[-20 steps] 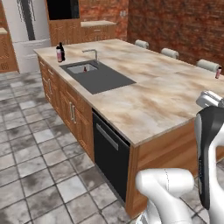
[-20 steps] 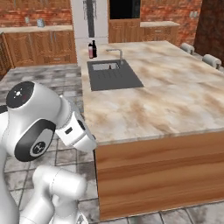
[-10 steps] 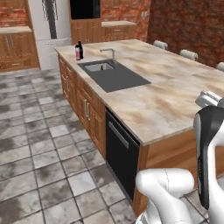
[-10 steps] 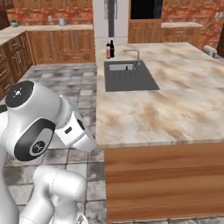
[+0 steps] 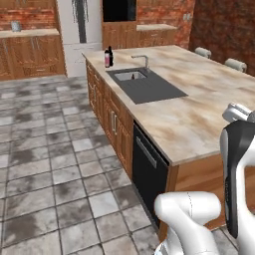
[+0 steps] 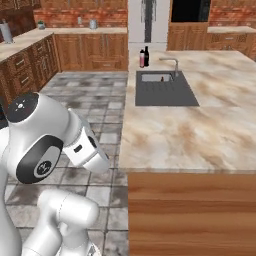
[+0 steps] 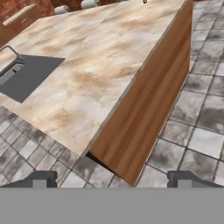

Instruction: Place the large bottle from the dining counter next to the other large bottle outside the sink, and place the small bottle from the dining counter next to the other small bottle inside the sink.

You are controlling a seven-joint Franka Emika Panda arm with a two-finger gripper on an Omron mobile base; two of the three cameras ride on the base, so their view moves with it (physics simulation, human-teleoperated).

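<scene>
Kitchen island seen from my base and hand cameras, read left to right. In the left base view, the large bottle is standing upright at the far left corner of the dining counter, just beside the other large bottle, which is black; both are standing outside the sink, behind its curved tap. I am judging that the large bottle is already sitting where the task wants it.

In the hand view, the sink is lying at the left, the marbled top is running up through the middle, and the wooden end panel and floor tiles are falling away to the right. My claw is hanging spread wide and pinching nothing, with its fingertips well apart, off the near corner of the counter.

A tiny dark thing is showing at the far edge of the top; it may be the small bottle, but it is too small to tell. If so, it is lying off to my right, across the counter's width and well apart.
</scene>
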